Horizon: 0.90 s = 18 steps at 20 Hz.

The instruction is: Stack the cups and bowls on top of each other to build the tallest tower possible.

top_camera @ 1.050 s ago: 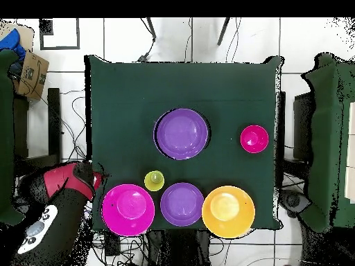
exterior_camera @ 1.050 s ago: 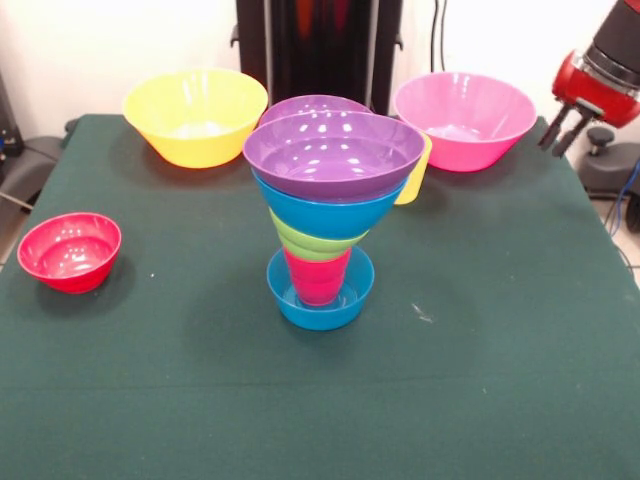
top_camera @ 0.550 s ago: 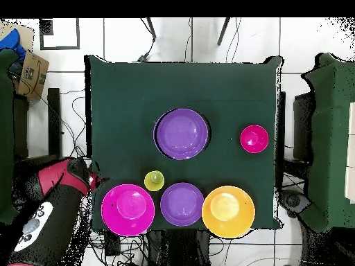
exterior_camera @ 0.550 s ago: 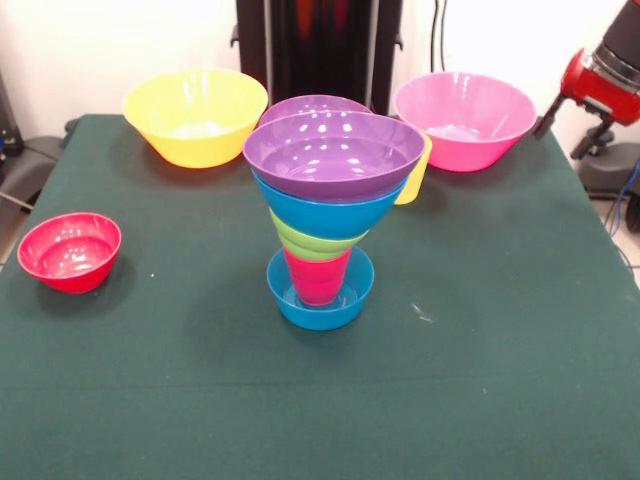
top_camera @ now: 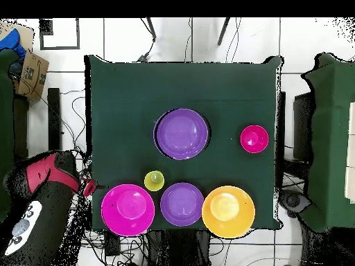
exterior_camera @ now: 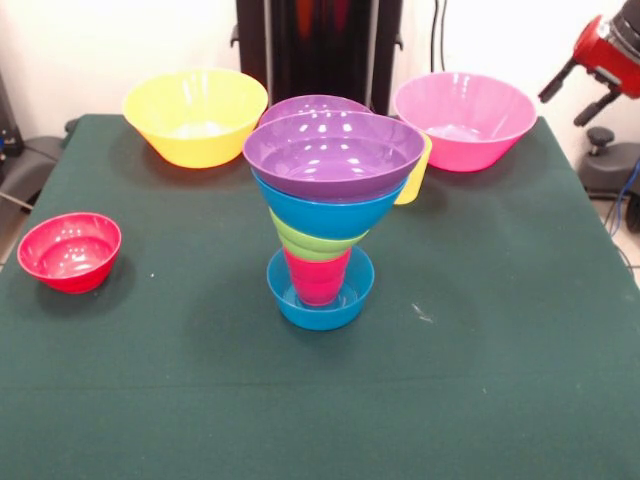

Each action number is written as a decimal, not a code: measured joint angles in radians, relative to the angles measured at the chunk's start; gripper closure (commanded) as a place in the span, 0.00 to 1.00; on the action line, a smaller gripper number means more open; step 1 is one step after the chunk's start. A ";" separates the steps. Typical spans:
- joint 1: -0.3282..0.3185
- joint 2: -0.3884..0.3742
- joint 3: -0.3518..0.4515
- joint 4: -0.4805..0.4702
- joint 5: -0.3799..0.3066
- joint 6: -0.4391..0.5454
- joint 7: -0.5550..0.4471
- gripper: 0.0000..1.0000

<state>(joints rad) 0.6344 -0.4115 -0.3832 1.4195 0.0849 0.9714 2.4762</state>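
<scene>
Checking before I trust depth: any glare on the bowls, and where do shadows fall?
Front view: white glare patches inside the top purple bowl and red bowl, soft shadow beside the red bowl. Overhead view: purple bowl evenly lit, no strong glare, dark shadow crescent along its left edge.

the tower (exterior_camera: pixel 327 215) stood mid-table (exterior_camera: pixel 500 380). behind it, in the front view, sat a bowl (exterior_camera: pixel 313 106), with a cup (exterior_camera: pixel 416 177) apparently just behind the tower's right rim. two large bowls flanked them — one left (exterior_camera: pixel 196 115), one right (exterior_camera: pixel 463 119). a small bowl (exterior_camera: pixel 69 251) sat well apart, far left.
</scene>
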 measured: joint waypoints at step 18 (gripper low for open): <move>0.088 0.040 0.022 -0.002 -0.034 -0.014 0.000 0.00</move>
<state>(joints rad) 0.7225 -0.3711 -0.3609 1.4179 0.0505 0.9572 2.4762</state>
